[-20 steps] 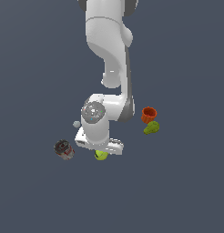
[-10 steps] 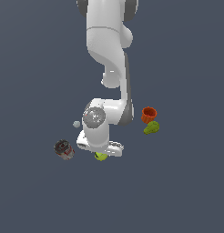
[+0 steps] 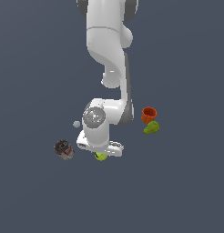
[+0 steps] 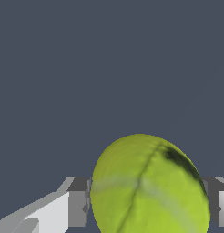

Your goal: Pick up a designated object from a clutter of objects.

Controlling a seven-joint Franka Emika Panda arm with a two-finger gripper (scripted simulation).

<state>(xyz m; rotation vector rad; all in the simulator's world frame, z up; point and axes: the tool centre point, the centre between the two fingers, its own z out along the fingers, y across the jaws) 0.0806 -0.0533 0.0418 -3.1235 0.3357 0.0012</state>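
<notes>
The claw point(image 4: 145, 205) straddles the tennis ball point(image 4: 150, 186), one finger point(image 4: 77, 207) against each side; a firm grip cannot be confirmed. In the exterior view the tennis ball point(image 3: 101, 156) sits under the wrist, between the dark can point(image 3: 64, 149) at left and the orange cup point(image 3: 149, 114) and green pear point(image 3: 151, 128) at right.

No text, brand or number can be read anywhere. The small dark red-and-black can point(image 3: 64, 149), at the lower left of the exterior view, perhaps carries a label, too blurred to read.
</notes>
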